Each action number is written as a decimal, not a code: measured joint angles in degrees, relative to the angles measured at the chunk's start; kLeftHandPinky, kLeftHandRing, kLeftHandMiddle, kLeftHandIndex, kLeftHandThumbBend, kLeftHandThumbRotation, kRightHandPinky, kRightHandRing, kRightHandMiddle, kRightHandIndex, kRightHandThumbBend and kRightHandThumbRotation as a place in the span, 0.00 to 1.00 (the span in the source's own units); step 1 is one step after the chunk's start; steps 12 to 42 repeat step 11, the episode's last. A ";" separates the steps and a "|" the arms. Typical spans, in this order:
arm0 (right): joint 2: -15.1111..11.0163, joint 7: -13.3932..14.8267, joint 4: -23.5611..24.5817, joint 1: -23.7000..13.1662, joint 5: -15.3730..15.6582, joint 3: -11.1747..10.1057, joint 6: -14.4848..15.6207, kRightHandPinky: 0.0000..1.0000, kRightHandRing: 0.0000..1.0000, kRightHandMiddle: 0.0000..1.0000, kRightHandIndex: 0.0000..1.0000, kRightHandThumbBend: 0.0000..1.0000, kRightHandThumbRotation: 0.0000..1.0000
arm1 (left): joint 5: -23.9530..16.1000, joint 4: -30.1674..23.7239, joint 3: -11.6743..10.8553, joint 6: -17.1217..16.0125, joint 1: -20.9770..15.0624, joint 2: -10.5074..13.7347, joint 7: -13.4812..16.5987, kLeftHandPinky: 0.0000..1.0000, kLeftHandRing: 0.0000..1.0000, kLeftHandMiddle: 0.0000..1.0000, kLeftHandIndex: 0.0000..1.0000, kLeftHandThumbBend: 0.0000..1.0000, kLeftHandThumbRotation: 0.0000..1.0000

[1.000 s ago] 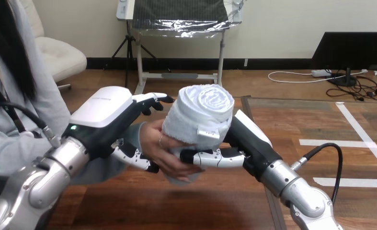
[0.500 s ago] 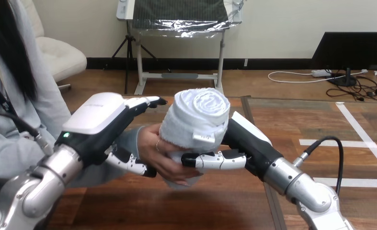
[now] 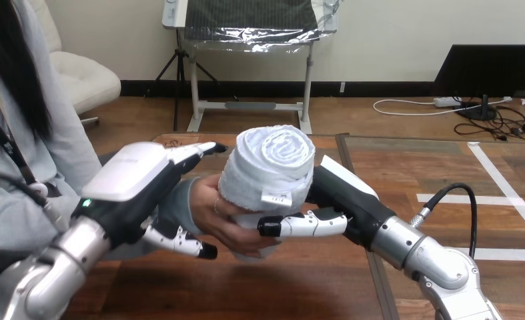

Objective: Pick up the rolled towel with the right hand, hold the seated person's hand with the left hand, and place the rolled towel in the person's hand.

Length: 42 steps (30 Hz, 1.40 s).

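Observation:
The white rolled towel (image 3: 267, 163) stands upright at the middle of the head view, above the table. My right hand (image 3: 343, 193) comes in from the right and is open around it. Its thumb (image 3: 299, 225) lies across the towel's lower front, and its fingers are hidden behind the roll. The person's hand (image 3: 223, 217) lies under and against the towel's left side, with its fingers curled round the bottom. My left hand (image 3: 133, 180) is at the person's wrist, fingers (image 3: 196, 149) along the far side and thumb (image 3: 179, 240) beneath, open round it.
The wooden table (image 3: 279, 287) lies below both hands. The person sits at the left edge, with a grey sleeve (image 3: 179, 200) reaching into my left hand. White tape lines (image 3: 479, 199) mark the surface at the right.
Both hands, the towel and the person's hand have shifted a little. My left hand has kept about the same height, and the right thumb has stayed on the towel.

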<state>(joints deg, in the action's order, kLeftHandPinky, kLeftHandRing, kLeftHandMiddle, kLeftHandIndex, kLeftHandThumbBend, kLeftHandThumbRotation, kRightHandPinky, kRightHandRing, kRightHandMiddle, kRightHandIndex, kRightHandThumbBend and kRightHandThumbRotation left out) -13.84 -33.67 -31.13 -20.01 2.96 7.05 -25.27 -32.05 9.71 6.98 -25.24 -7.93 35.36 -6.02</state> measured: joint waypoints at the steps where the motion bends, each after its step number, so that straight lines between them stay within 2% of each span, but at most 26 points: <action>1: -0.08 -0.37 -0.01 0.00 -0.27 -0.08 0.02 0.92 0.99 0.98 0.99 1.00 0.53 | 0.15 -0.20 -0.10 0.00 0.37 0.00 0.02 0.81 0.89 0.91 0.91 1.00 0.29; 11: -0.45 -3.04 -0.18 0.01 -2.05 -0.28 0.56 0.97 1.00 1.00 1.00 1.00 0.53 | 1.40 -2.33 -0.74 -0.01 4.16 -0.34 0.55 0.83 0.91 0.93 0.92 1.00 0.33; 42: -0.45 -3.04 -0.18 0.01 -2.05 -0.28 0.56 0.97 1.00 1.00 1.00 1.00 0.53 | 1.40 -2.33 -0.74 -0.01 4.16 -0.34 0.55 0.83 0.91 0.93 0.92 1.00 0.33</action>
